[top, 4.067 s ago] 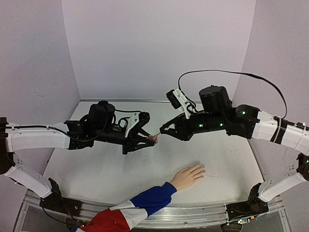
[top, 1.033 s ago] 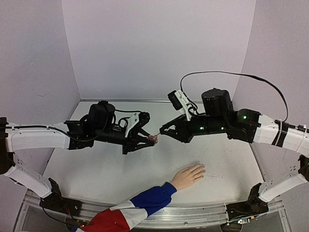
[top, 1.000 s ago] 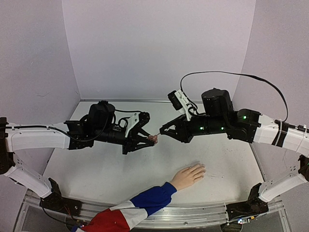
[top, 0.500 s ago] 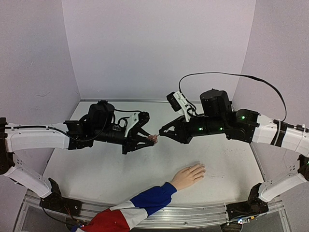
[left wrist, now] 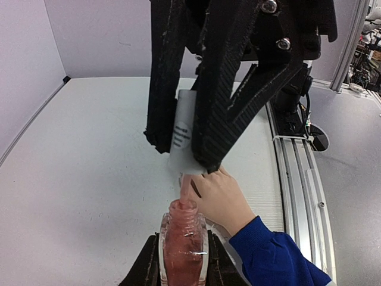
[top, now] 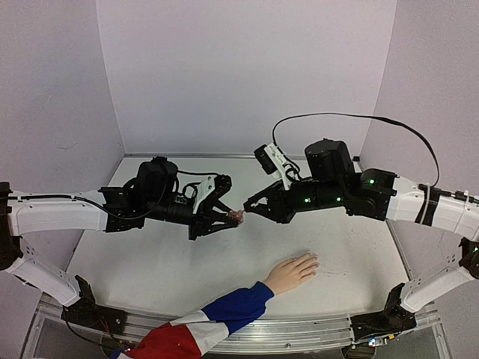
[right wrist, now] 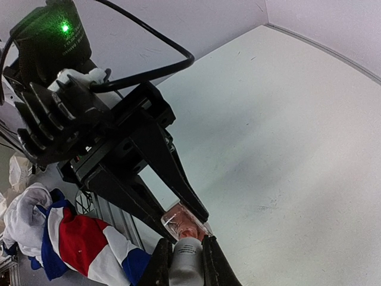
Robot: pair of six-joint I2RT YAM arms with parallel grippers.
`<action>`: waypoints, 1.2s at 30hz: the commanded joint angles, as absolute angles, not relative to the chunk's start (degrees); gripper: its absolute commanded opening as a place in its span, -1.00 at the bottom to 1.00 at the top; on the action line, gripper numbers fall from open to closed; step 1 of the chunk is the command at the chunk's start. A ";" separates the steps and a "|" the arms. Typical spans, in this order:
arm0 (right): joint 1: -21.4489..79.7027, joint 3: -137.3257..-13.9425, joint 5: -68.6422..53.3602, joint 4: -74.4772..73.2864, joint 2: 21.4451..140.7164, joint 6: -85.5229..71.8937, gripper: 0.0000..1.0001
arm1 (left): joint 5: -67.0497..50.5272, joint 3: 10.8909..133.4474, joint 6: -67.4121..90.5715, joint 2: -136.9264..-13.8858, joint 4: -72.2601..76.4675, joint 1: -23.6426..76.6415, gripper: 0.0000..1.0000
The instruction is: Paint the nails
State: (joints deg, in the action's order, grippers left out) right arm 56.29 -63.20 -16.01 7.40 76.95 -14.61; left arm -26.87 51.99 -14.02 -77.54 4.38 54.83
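Note:
A pale hand (top: 293, 271) in a blue, white and red sleeve (top: 217, 318) lies flat on the table near the front; its nails are too small to make out. Above the table's middle, my left gripper (top: 230, 218) is shut on a small pink polish bottle (left wrist: 183, 241), neck pointing right. My right gripper (top: 248, 207) is shut on the bottle's white cap (right wrist: 186, 262). The cap (left wrist: 182, 136) sits just off the neck, and its pinkish brush stem (left wrist: 187, 186) reaches into the opening. In the left wrist view the hand (left wrist: 221, 201) lies below, beyond the bottle.
The white table (top: 150, 269) is walled by pale panels at the back and sides. A metal rail (top: 299, 327) runs along the near edge. A black cable (top: 352, 116) loops over the right arm. Both arms meet above mid-table, well above the hand.
The right arm has edged slightly left, bringing the cap closer to the bottle neck. The left arm, the bottle and the hand have stayed put.

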 commanded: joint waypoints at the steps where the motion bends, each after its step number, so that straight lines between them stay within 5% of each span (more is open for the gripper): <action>1: 56.60 -66.40 -17.81 8.44 78.17 -14.41 -1.00 | -27.99 52.62 -14.85 -75.39 7.47 55.11 -1.00; 13: 56.57 -66.47 -19.45 7.67 79.57 -14.29 -1.00 | -28.05 52.61 -14.69 -74.44 7.48 55.11 -1.00; 29: 51.85 -71.76 -36.07 -1.49 84.74 -2.09 -1.00 | -40.23 56.53 -12.29 -73.78 7.58 55.12 -1.00; 36: 50.46 -75.18 -37.01 -2.45 89.60 -0.53 -1.00 | -22.62 60.77 -10.28 -74.23 9.86 55.11 -1.00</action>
State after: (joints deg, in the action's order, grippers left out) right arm 51.11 -72.47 -35.68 -0.27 85.76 -2.76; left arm -30.35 54.00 -11.09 -76.40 1.32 54.70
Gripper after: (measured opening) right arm 0.143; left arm 0.205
